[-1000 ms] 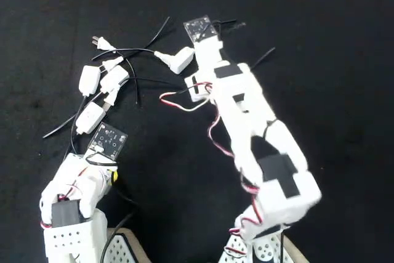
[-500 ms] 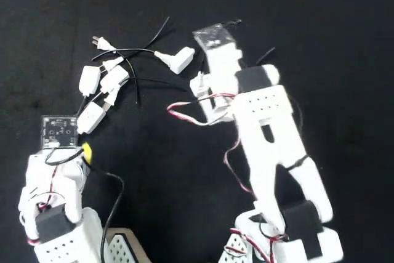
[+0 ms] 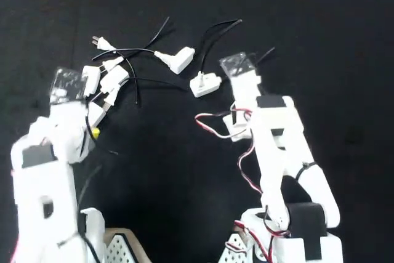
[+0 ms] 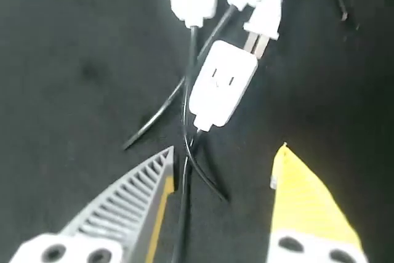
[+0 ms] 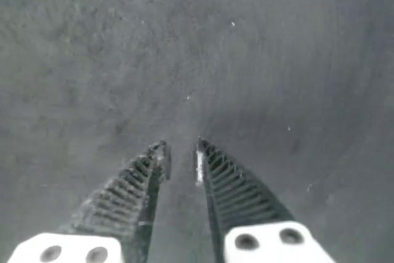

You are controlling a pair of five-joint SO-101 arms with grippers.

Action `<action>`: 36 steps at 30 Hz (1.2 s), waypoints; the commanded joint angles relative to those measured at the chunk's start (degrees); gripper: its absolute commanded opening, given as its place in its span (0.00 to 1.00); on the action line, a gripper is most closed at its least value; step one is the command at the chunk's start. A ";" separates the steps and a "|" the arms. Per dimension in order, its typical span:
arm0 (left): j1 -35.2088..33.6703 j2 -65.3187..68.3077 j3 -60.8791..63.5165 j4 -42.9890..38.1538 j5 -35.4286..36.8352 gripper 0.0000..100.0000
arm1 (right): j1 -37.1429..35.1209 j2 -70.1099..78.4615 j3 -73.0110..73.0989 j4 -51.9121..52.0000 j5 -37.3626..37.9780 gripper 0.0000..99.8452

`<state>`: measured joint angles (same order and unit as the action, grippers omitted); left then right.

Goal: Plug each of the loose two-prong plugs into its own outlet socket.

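Plugs (image 3: 104, 81) lie bunched at the desk's (image 3: 345, 90) far left in the high view, one white plug (image 3: 206, 83) apart, just beside my right arm (image 3: 277, 133). Left wrist view: my left gripper (image 4: 226, 148) spread wide, a two-slot socket (image 4: 221, 81) just beyond its tips. Right wrist view: my right gripper (image 5: 181, 145) narrowly apart above the desk

Both are white printed plastic with black patches, left arm (image 3: 40, 177) and right arm (image 3: 277, 146), plus red-and-white wires (image 3: 212, 129) hanging off the right one. The left gripper (image 4: 226, 148) has one grey ribbed finger (image 4: 132, 195) and one yellow finger (image 4: 301, 201). The right gripper (image 5: 180, 145) has two dark ribbed fingers (image 5: 132, 195) on white screw-holed bases (image 5: 271, 244).
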<state>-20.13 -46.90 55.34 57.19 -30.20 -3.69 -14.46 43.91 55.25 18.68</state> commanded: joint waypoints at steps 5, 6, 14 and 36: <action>0.84 26.55 -16.66 -1.67 -5.01 0.26 | 0.44 -2.15 3.91 -9.05 1.32 0.07; 0.84 29.45 -18.59 -1.76 -5.01 0.26 | 0.44 -2.15 3.91 -9.05 1.41 0.07; 4.26 46.51 -23.78 -11.08 -5.10 0.25 | 0.44 -2.15 4.09 -9.05 1.41 0.07; 9.01 32.26 -24.75 8.44 -5.19 0.06 | 0.53 -2.07 4.18 -9.23 1.41 0.07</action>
<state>-13.54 -5.05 32.48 58.33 -34.77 -3.78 -14.46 47.96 46.99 19.74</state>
